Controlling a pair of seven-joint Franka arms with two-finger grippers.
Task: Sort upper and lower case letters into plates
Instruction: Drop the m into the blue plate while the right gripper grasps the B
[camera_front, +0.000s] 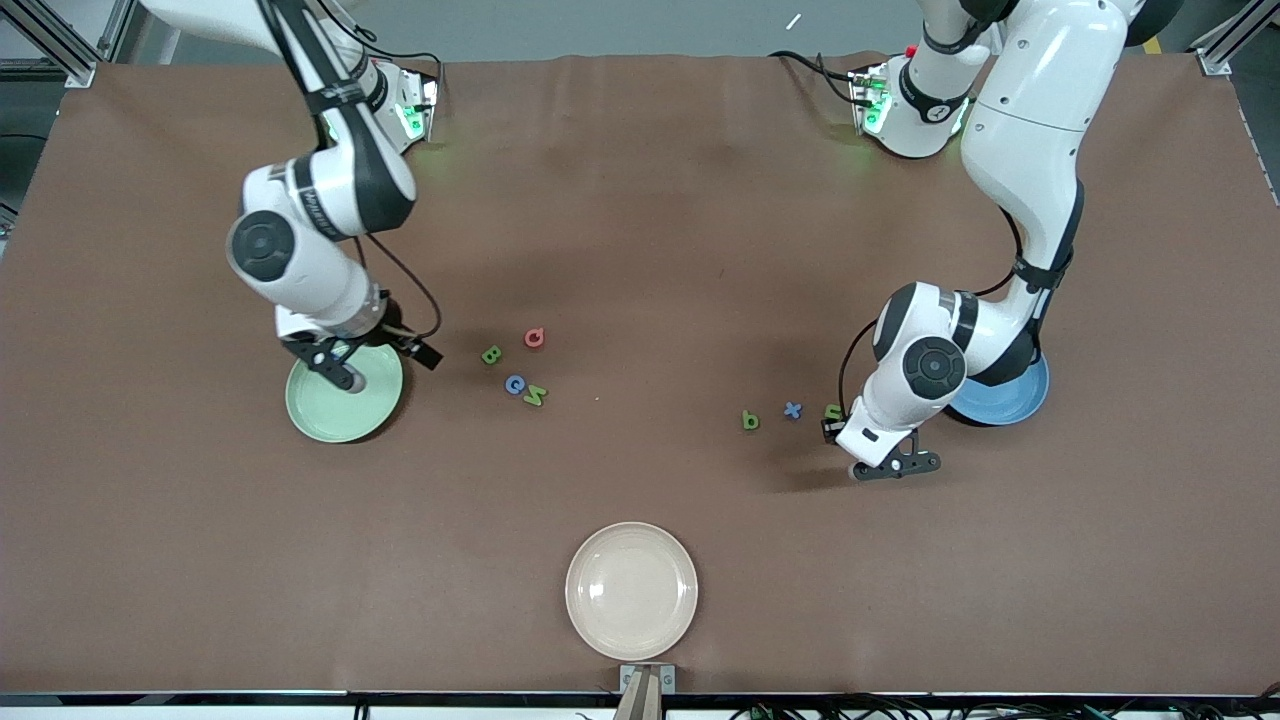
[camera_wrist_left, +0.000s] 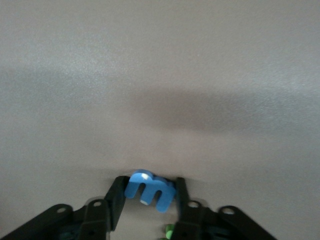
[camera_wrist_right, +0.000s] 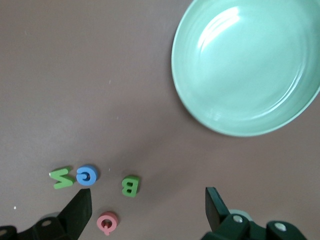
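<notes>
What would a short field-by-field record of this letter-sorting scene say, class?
left gripper: shut on blue letter m, over bare table beside blue plate
right gripper: open, beside green plate
green plate: no letters in it
loose letters: B, pink Q, G, N; b, x, n
cream plate: nearest camera

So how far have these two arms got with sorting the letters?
Barely begun: the pale green plate looks empty, and no letter shows on the visible part of the blue plate. In hand: the left claw grips a blue m over the table near the blue plate. The right claw is open beside the green plate. Left: B, pink letter, G, N, b, x, n.
</notes>
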